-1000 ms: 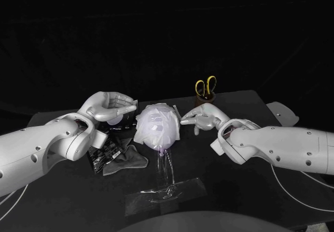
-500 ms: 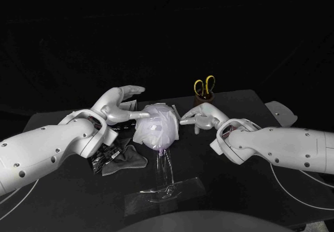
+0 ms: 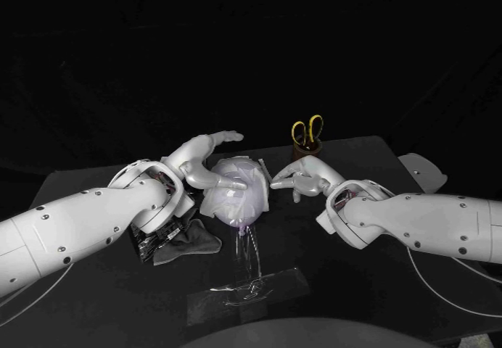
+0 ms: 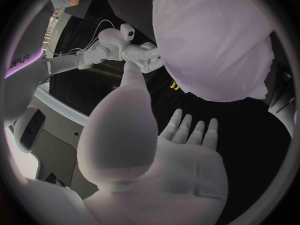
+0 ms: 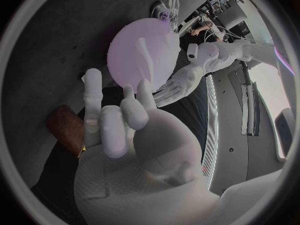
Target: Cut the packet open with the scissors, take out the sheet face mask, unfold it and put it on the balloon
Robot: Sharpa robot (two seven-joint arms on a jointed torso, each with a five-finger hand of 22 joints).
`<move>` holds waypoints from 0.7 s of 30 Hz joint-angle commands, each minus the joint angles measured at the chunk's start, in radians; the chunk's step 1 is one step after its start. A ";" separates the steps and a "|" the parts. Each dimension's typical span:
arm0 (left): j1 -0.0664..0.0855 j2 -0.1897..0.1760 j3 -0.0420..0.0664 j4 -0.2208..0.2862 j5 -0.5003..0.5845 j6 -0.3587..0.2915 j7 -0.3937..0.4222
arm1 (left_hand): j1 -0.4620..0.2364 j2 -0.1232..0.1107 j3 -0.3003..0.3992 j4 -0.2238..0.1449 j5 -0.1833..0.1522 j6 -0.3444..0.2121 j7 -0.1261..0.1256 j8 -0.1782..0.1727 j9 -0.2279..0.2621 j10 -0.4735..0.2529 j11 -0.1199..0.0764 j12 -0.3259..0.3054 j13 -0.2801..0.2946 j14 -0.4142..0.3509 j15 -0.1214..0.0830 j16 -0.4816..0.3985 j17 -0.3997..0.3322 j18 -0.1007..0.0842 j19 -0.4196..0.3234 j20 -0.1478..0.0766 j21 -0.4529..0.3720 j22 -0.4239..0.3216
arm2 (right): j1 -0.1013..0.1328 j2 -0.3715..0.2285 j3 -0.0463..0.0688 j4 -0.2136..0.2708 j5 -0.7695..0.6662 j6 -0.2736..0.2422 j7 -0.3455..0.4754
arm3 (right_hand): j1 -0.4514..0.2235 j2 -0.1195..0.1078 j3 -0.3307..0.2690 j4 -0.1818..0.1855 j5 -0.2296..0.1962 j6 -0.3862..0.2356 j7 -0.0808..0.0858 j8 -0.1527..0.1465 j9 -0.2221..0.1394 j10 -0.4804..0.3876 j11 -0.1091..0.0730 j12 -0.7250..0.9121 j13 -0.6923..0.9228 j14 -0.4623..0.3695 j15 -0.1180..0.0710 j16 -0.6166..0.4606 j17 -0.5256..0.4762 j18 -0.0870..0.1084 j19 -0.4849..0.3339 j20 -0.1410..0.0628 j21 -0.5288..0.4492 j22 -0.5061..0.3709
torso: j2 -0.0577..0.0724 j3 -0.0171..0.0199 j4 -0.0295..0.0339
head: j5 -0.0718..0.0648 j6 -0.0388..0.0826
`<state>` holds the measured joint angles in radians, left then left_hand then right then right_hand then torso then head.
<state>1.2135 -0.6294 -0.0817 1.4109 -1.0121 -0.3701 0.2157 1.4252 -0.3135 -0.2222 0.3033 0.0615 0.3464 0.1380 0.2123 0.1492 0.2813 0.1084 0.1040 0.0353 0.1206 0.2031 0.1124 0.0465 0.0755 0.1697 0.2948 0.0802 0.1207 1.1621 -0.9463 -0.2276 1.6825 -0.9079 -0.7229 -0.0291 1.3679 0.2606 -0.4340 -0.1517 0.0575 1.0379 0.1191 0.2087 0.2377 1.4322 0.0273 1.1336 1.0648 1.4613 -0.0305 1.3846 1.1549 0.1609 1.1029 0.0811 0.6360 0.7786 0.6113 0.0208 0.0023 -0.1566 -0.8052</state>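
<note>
The pale balloon [image 3: 236,194] stands on a clear stand [image 3: 247,284] at the table's middle, with the white sheet mask [image 3: 232,176] draped over it. My left hand [image 3: 205,155] is open at the balloon's upper left, fingers spread, thumb just clear of the mask. In the left wrist view the open palm [image 4: 187,155] faces the balloon [image 4: 212,40]. My right hand [image 3: 301,176] is close to the balloon's right side, its fingers curled in on nothing. The right wrist view shows those curled fingers [image 5: 115,127] beside the balloon [image 5: 140,52]. Yellow-handled scissors [image 3: 309,130] stand in a brown holder [image 3: 307,151].
The cut dark packet [image 3: 165,233] lies crumpled on the table, left of the stand and under my left arm. The scissors' holder stands just behind my right hand. A pale object [image 3: 423,170] lies at the table's right edge.
My left hand has opened wider and moved right, up to the balloon's upper left. The right hand has stayed put.
</note>
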 commanded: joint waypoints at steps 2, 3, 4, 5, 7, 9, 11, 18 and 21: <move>0.008 0.024 0.002 -0.012 -0.090 0.065 -0.066 | -0.016 0.002 -0.006 -0.001 -0.004 0.009 0.042 0.002 0.003 0.006 0.036 -0.004 0.001 -0.005 -0.015 -0.003 0.000 -0.016 -0.005 0.001 -0.005 -0.001 | -0.001 0.000 0.000 0.003 -0.021 0.000 0.003 | -0.014 -0.002 -0.031 0.000 -0.006 -0.008 -0.001 0.005 0.002 -0.001 0.006 0.024 0.132 0.014 0.001 0.003 0.001 0.019 -0.009 0.002 0.005 0.002 | -0.001 -0.0003 0.0006 | -0.001 0.000; 0.009 0.029 0.002 -0.015 -0.095 0.070 -0.074 | -0.016 0.002 -0.006 -0.002 -0.004 0.013 0.052 0.004 0.004 0.015 0.048 -0.003 0.002 -0.004 -0.019 -0.002 0.000 -0.016 -0.004 0.000 -0.005 -0.001 | -0.002 0.000 0.000 0.003 -0.021 0.001 0.003 | -0.014 -0.002 -0.031 0.000 -0.006 -0.008 -0.001 0.005 0.002 -0.001 0.006 0.024 0.132 0.014 0.001 0.003 0.001 0.019 -0.009 0.002 0.005 0.002 | -0.001 -0.0004 0.0006 | -0.001 0.001; 0.010 0.033 0.002 -0.017 -0.100 0.075 -0.082 | -0.016 0.002 -0.005 -0.001 -0.004 0.016 0.059 0.005 0.005 0.021 0.054 -0.002 0.003 -0.002 -0.019 -0.002 0.000 -0.016 -0.003 0.000 -0.005 0.000 | -0.002 0.000 0.000 0.003 -0.021 0.001 0.003 | -0.014 -0.002 -0.031 0.000 -0.006 -0.008 -0.001 0.005 0.002 -0.001 0.006 0.024 0.132 0.014 0.001 0.003 0.001 0.019 -0.009 0.002 0.005 0.002 | -0.001 -0.0004 0.0005 | -0.001 0.001; 0.011 0.038 0.002 -0.019 -0.105 0.081 -0.090 | -0.016 0.002 -0.006 -0.001 -0.004 0.018 0.065 0.006 0.006 0.025 0.061 -0.001 0.004 -0.001 -0.020 -0.001 0.001 -0.016 -0.002 0.000 -0.004 0.000 | -0.002 0.001 0.000 0.003 -0.021 0.001 0.004 | -0.014 -0.002 -0.031 0.000 -0.006 -0.008 -0.001 0.005 0.002 -0.001 0.006 0.024 0.132 0.014 0.001 0.003 0.001 0.019 -0.009 0.002 0.005 0.002 | -0.001 -0.0003 0.0008 | 0.000 0.001; 0.013 0.046 0.002 -0.022 -0.115 0.096 -0.106 | -0.017 0.002 -0.005 0.000 -0.004 0.021 0.073 0.007 0.007 0.032 0.068 -0.001 0.004 0.000 -0.021 -0.001 0.001 -0.016 -0.001 0.000 -0.004 0.001 | -0.002 0.001 0.000 0.004 -0.021 0.001 0.004 | -0.016 -0.002 -0.031 0.000 -0.006 -0.008 -0.001 0.006 0.002 -0.001 0.006 0.026 0.135 0.015 0.001 0.005 0.005 0.019 -0.011 0.002 0.006 0.004 | 0.000 -0.0002 0.0007 | 0.000 0.002; 0.014 0.054 0.002 -0.025 -0.122 0.109 -0.120 | -0.015 0.002 -0.006 0.000 -0.004 0.026 0.084 0.010 0.009 0.040 0.079 0.000 0.005 0.002 -0.019 -0.001 0.001 -0.015 0.000 0.000 -0.004 0.001 | -0.002 0.001 0.000 0.004 -0.021 0.001 0.004 | -0.016 -0.002 -0.031 0.000 -0.006 -0.008 -0.001 0.006 0.002 -0.001 0.006 0.026 0.135 0.015 0.001 0.005 0.005 0.019 -0.011 0.002 0.006 0.004 | 0.000 -0.0001 0.0002 | -0.001 0.002; 0.014 0.060 0.002 -0.028 -0.129 0.118 -0.130 | -0.016 0.002 -0.005 0.000 -0.004 0.025 0.087 0.009 0.008 0.041 0.081 0.000 0.005 0.002 -0.018 -0.001 0.001 -0.015 0.001 0.000 -0.004 0.001 | -0.002 0.001 0.000 0.005 -0.021 0.001 0.005 | -0.016 -0.002 -0.031 0.000 -0.006 -0.008 -0.001 0.006 0.002 -0.001 0.006 0.026 0.135 0.015 0.001 0.005 0.005 0.019 -0.011 0.002 0.006 0.004 | 0.000 0.0000 0.0001 | -0.003 0.003; 0.015 0.084 0.001 -0.044 -0.152 0.135 -0.157 | -0.012 0.002 -0.004 -0.001 -0.003 0.027 0.096 0.009 0.009 0.045 0.089 -0.002 0.005 0.005 -0.014 0.000 0.002 -0.015 0.004 -0.001 -0.003 0.002 | -0.002 0.000 0.000 0.007 -0.021 0.000 0.006 | -0.018 -0.002 -0.030 0.001 -0.006 -0.008 -0.001 0.007 0.002 0.000 0.006 0.027 0.136 0.015 0.001 0.006 0.007 0.019 -0.012 0.002 0.007 0.005 | 0.001 -0.0001 -0.0006 | -0.005 0.003; 0.015 0.087 0.001 -0.048 -0.157 0.143 -0.160 | -0.006 0.003 0.002 -0.001 -0.002 0.035 0.098 0.014 0.012 0.055 0.092 0.000 0.006 0.008 -0.012 0.002 0.003 -0.015 0.005 -0.001 -0.002 0.003 | -0.002 0.000 0.000 0.007 -0.020 -0.001 0.007 | -0.018 -0.002 -0.030 0.001 -0.006 -0.008 -0.001 0.007 0.002 0.000 0.006 0.027 0.136 0.015 0.001 0.006 0.007 0.019 -0.012 0.002 0.007 0.005 | 0.000 0.0001 0.0000 | -0.007 0.002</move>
<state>1.2265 -0.5448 -0.0818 1.3634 -1.1412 -0.2600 0.0806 1.4170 -0.3120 -0.2220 0.3033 0.0615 0.3754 0.1518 0.2229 0.1603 0.3342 0.1989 0.1041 0.0393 0.1237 0.1913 0.1122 0.0484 0.0756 0.1698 0.2948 0.0802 0.1218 1.1603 -0.9466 -0.2277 1.6878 -0.9143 -0.7231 -0.0291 1.3577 0.2606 -0.4340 -0.1517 0.0576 1.0384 0.1186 0.2086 0.2385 1.4305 0.0289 1.1403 1.0646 1.4609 -0.0302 1.3846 1.1611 0.1699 1.0997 0.0844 0.6408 0.7827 0.6119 0.0207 0.0020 -0.1626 -0.8015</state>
